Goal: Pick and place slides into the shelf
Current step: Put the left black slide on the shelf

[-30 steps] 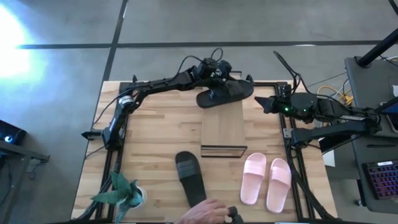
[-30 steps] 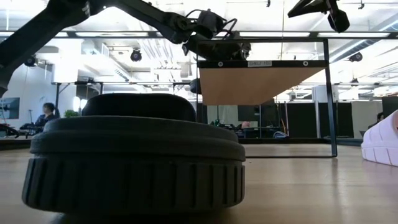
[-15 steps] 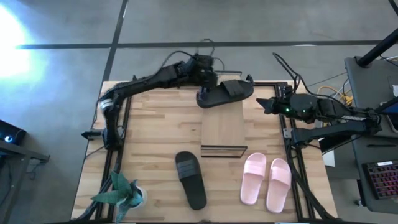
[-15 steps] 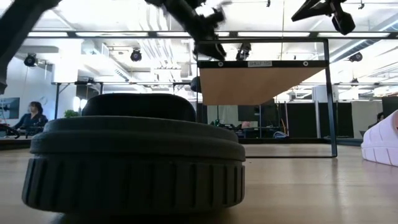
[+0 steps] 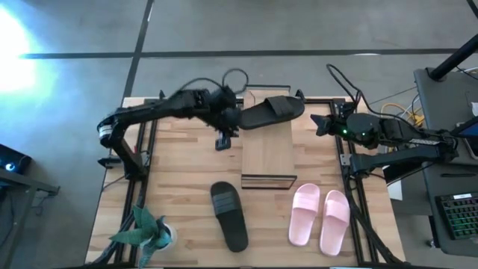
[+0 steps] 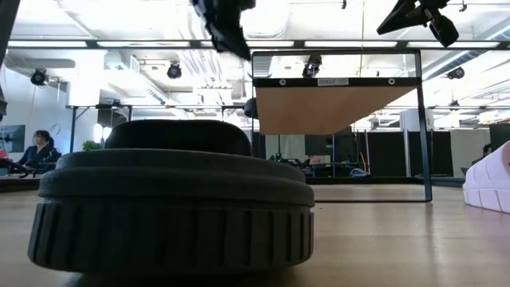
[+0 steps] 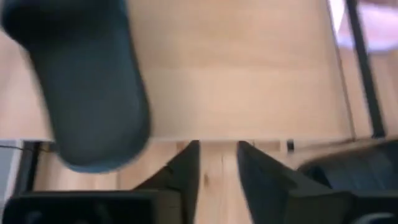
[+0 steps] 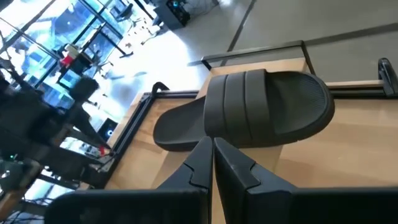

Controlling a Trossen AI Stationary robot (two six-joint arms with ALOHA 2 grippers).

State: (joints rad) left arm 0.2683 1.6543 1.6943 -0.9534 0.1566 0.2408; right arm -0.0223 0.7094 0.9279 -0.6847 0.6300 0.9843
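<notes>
One black slide [image 5: 270, 112] lies sole down across the far end of the shelf's plank top [image 5: 267, 155], its end reaching past the plank's right edge; it also shows in the right wrist view [image 8: 249, 106] and blurred in the left wrist view [image 7: 87, 81]. The other black slide [image 5: 229, 215] rests on the table near the front, filling the low view [image 6: 171, 199]. The pink pair [image 5: 320, 217] lies side by side to the shelf's near right. My left gripper [image 5: 224, 138] [image 7: 216, 165] hangs open just left of the shelf, touching nothing. My right gripper [image 5: 323, 123] [image 8: 212, 158] waits shut, right of the shelf.
A green toy plant [image 5: 146, 230] stands at the table's near left corner. Dark metal rails [image 5: 142, 161] run along both table sides. Cables loop beyond the far edge. Bare wood lies between the left rail and the shelf. People sit in the room behind [image 6: 36, 151].
My left gripper has come off the black slide on the shelf's far end and drawn back toward the table's left and near side. The slide stays on the plank top. A hand that showed at the near edge is gone.
</notes>
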